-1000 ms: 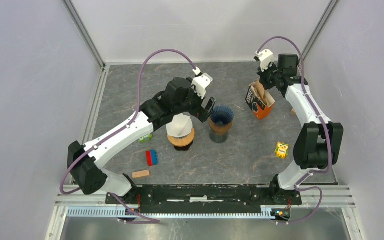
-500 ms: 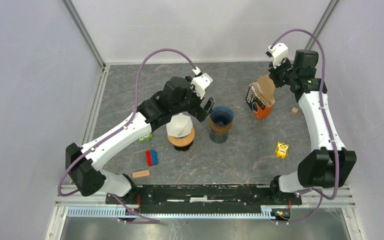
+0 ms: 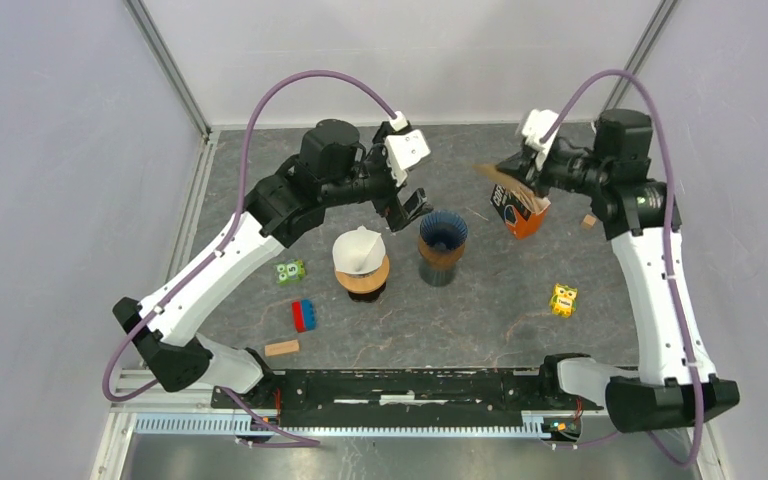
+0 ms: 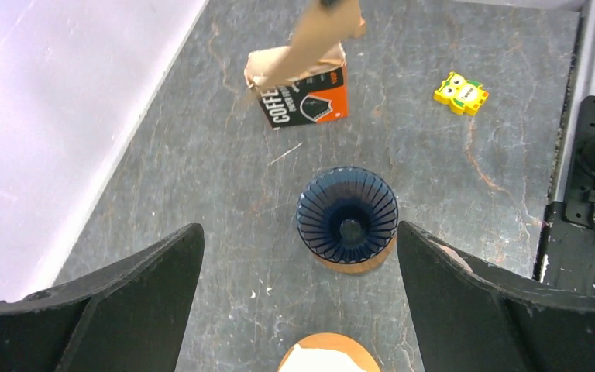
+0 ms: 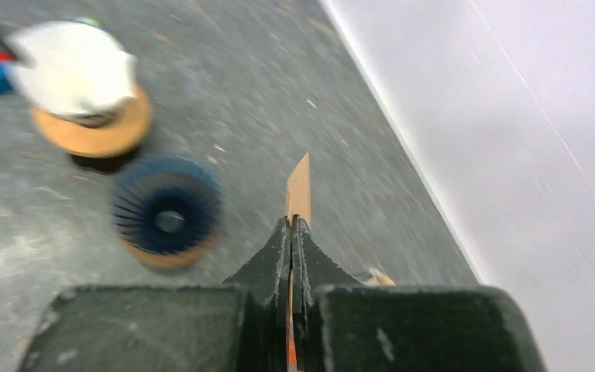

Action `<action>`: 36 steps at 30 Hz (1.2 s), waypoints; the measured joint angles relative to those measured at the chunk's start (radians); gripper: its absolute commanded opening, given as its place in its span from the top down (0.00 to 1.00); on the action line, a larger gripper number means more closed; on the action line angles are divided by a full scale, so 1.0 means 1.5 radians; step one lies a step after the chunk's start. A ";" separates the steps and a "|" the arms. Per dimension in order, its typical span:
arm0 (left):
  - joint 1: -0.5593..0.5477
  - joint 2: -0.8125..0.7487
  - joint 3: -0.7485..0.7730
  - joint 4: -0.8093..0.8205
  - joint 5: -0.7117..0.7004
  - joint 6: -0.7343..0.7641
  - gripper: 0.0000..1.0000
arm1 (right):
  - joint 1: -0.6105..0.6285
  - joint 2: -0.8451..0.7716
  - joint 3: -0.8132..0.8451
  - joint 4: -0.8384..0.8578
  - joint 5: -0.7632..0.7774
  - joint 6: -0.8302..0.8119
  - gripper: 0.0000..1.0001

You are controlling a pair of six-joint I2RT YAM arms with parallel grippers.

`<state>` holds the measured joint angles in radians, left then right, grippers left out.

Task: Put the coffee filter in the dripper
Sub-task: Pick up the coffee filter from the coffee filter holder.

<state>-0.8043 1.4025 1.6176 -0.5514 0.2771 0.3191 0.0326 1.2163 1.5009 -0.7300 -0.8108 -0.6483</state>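
- Two robot arms reach over a grey marbled table (image 3: 520,330), seen from above.
- At the far right, the right gripper (image 3: 508,172) is clamped shut on a brown paper coffee filter (image 3: 487,171). It holds the filter in the air just above an orange and black filter box (image 3: 520,210).
- From the right wrist camera, the flat filter shows edge-on, pinched between the two closed fingers (image 5: 279,248).
- Near the middle of the far side, the left gripper (image 3: 409,210) hangs with its jaws spread wide open.
- Just right of that gripper stands the dripper (image 3: 444,230), dark blue and ribbed, upright on a wooden base. The filter is well apart from it, to its right and farther back.
- Left of the dripper stands a white cone (image 3: 358,248) on a wooden disc.
- Small toys lie scattered nearer the front: a green block (image 3: 290,271), a red and blue block (image 3: 304,315) and a wooden block (image 3: 281,347) on the left, and a yellow owl (image 3: 563,299) on the right.
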 measured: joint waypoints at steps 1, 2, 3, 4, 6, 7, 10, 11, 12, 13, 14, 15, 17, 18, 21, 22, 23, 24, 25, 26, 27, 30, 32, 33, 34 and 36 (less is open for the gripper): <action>0.000 0.002 0.012 -0.006 0.013 0.009 0.00 | 0.025 -0.013 -0.010 0.002 -0.020 -0.005 1.00; 0.000 0.006 0.025 -0.014 0.024 0.018 0.00 | 0.046 -0.024 -0.022 0.004 -0.037 -0.006 1.00; -0.001 0.011 0.039 -0.023 0.038 0.023 0.00 | 0.066 -0.036 -0.036 0.007 -0.057 -0.005 1.00; -0.001 0.015 0.046 -0.028 0.046 0.026 0.00 | 0.080 -0.046 -0.049 0.013 -0.073 -0.002 1.00; -0.008 0.028 0.064 -0.040 0.064 0.041 0.00 | 0.097 -0.064 -0.075 0.031 -0.108 0.012 1.00; -0.011 0.032 0.067 -0.046 0.068 0.047 0.00 | 0.101 -0.070 -0.086 0.042 -0.124 0.021 1.00; -0.028 0.045 0.068 -0.072 0.085 0.073 0.04 | 0.109 -0.076 -0.106 0.077 -0.159 0.049 1.00; -0.032 0.049 0.068 -0.081 0.091 0.083 0.06 | 0.111 -0.077 -0.112 0.090 -0.169 0.058 1.00; -0.036 0.052 0.068 -0.089 0.097 0.089 0.08 | 0.112 -0.079 -0.117 0.099 -0.177 0.065 1.00; -0.038 0.056 0.068 -0.096 0.101 0.095 0.11 | 0.113 -0.080 -0.124 0.111 -0.186 0.074 1.00; -0.041 0.058 0.068 -0.102 0.104 0.102 0.15 | 0.114 -0.082 -0.131 0.121 -0.195 0.083 1.00; -0.043 0.061 0.068 -0.105 0.106 0.108 0.20 | 0.114 -0.084 -0.136 0.130 -0.201 0.090 1.00; -0.046 0.070 0.068 -0.106 0.110 0.119 0.29 | 0.116 -0.087 -0.148 0.145 -0.214 0.102 1.00; -0.048 0.074 0.068 -0.106 0.112 0.123 0.35 | 0.116 -0.088 -0.152 0.149 -0.219 0.106 1.00; -0.052 0.092 0.068 -0.107 0.114 0.131 0.47 | 0.117 -0.092 -0.163 0.164 -0.228 0.119 1.00; -0.053 0.098 0.068 -0.107 0.114 0.134 0.54 | 0.117 -0.094 -0.166 0.168 -0.231 0.123 1.00; -0.054 0.104 0.068 -0.109 0.115 0.136 0.62 | 0.117 -0.095 -0.167 0.170 -0.234 0.127 1.00; -0.055 0.108 0.068 -0.110 0.115 0.137 0.74 | 0.117 -0.097 -0.168 0.174 -0.238 0.132 1.00; -0.056 0.110 0.068 -0.111 0.115 0.141 0.85 | 0.117 -0.099 -0.168 0.177 -0.240 0.135 1.00; -0.056 0.111 0.068 -0.112 0.115 0.143 0.96 | 0.117 -0.102 -0.168 0.178 -0.241 0.138 0.97; -0.056 0.111 0.068 -0.113 0.116 0.145 0.98 | 0.117 -0.105 -0.168 0.180 -0.242 0.141 0.92; -0.056 0.109 0.068 -0.112 0.120 0.145 0.98 | 0.117 -0.114 -0.170 0.190 -0.243 0.158 0.65; -0.053 0.104 0.065 -0.115 0.135 0.145 0.98 | 0.117 -0.119 -0.171 0.201 -0.242 0.169 0.50; -0.048 0.098 0.062 -0.117 0.151 0.144 0.98 | 0.117 -0.123 -0.174 0.208 -0.243 0.170 0.47; -0.040 0.090 0.056 -0.118 0.171 0.143 0.98 | 0.117 -0.128 -0.179 0.213 -0.243 0.171 0.45; -0.020 0.066 0.041 -0.116 0.221 0.134 0.98 | 0.117 -0.136 -0.188 0.217 -0.244 0.170 0.43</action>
<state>-0.8345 1.5013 1.6787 -0.7258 0.6090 0.5198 0.2077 1.0122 1.2182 -0.4046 -1.1770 -0.3931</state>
